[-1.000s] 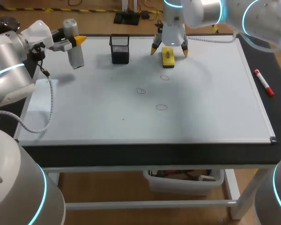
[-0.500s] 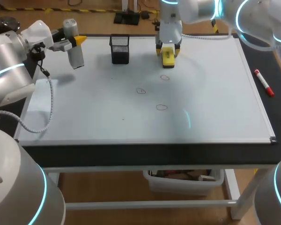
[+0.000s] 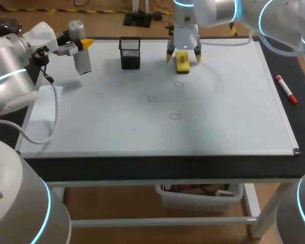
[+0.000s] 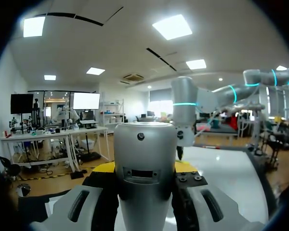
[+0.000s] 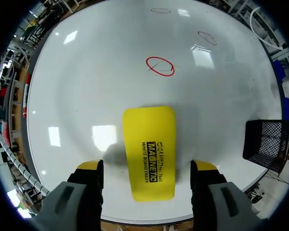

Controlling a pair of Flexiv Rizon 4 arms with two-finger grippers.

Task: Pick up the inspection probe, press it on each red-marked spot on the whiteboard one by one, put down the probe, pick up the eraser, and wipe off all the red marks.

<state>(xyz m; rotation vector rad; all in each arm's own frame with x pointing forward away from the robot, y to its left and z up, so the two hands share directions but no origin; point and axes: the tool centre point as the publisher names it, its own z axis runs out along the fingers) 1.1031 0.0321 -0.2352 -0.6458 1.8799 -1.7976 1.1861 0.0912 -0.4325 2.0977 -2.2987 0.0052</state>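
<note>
Right gripper points down, jaws apart astride the eraser, which lies lengthwise toward a red circle; left gripper clamps the inspection probe.

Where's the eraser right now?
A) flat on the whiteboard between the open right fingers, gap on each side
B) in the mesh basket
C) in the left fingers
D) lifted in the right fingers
A: the right wrist view shows the eraser lying flat on the whiteboard, with bare board between it and each finger of the right gripper.
</note>
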